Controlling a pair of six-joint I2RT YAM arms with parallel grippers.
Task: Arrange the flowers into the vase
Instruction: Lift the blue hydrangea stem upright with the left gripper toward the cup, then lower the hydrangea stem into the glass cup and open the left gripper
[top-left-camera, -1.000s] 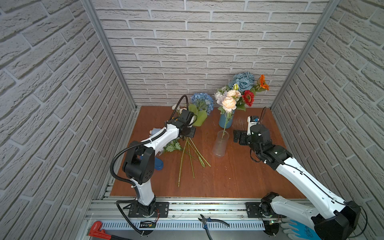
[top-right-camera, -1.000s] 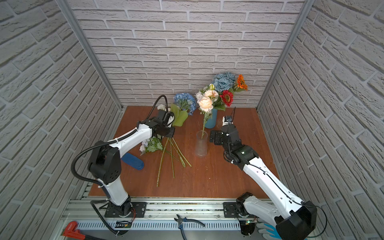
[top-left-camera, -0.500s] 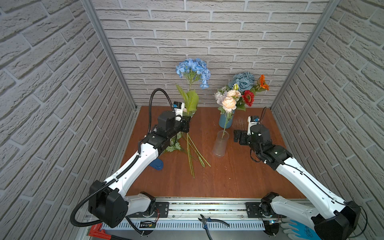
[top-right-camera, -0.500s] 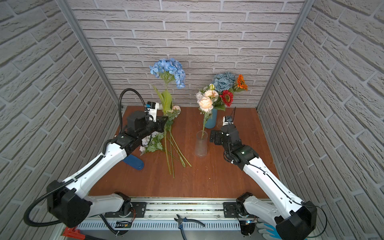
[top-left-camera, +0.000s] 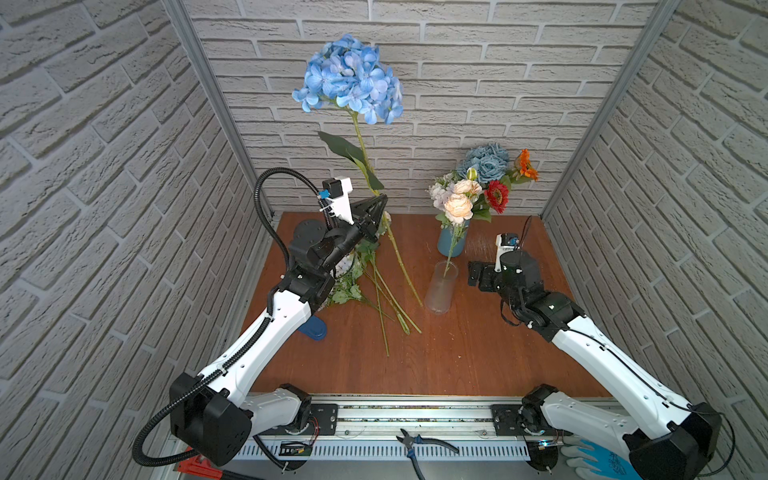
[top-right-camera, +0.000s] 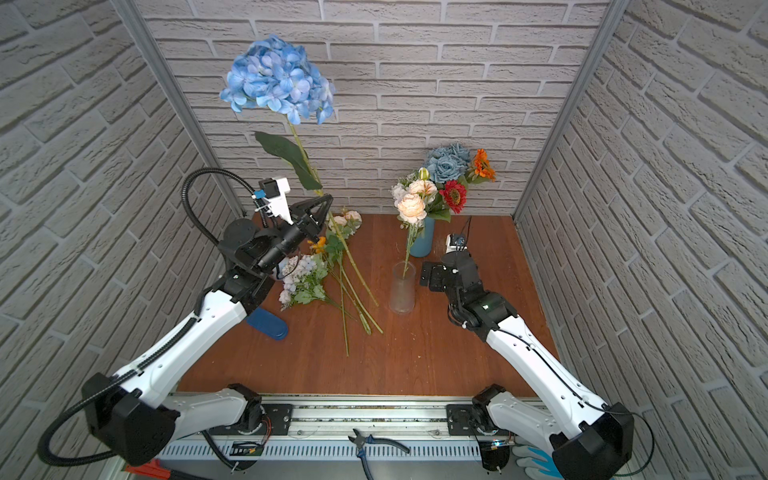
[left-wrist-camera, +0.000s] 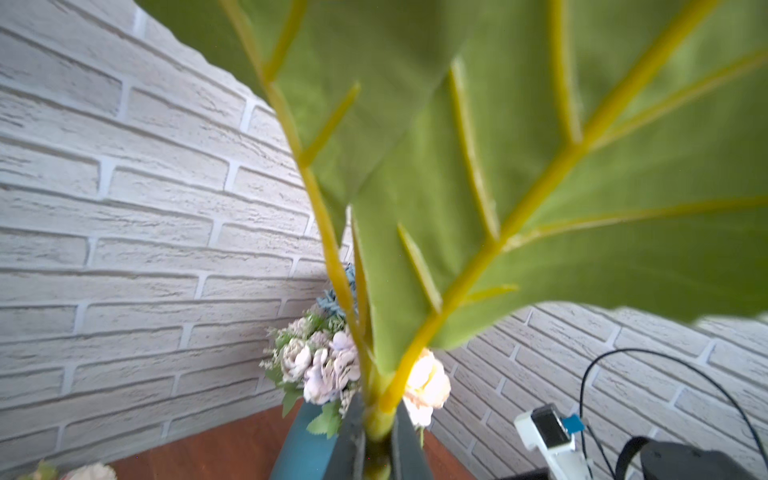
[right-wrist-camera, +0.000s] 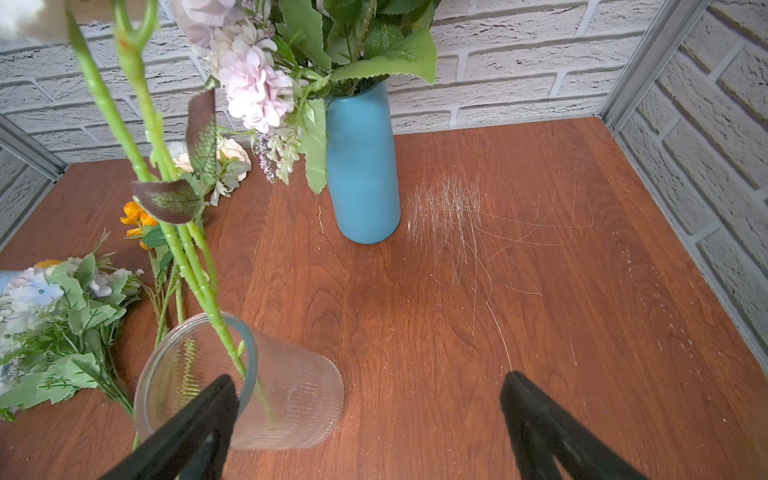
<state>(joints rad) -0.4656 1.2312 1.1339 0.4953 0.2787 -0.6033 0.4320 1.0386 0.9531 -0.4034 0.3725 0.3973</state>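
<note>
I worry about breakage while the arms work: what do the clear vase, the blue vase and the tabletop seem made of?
Clear vase: glass or clear plastic, ribbed and see-through; stems show through its wall. Blue vase: opaque, matte, even colour; perhaps ceramic, uncertain. Tabletop: reddish-brown wood grain, smooth but finely scratched; wood or laminate.

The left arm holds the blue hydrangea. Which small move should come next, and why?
Probably lift it rightward: the left gripper grips the hydrangea, whose stem end hangs beside the clear vase, not above its mouth.
</note>
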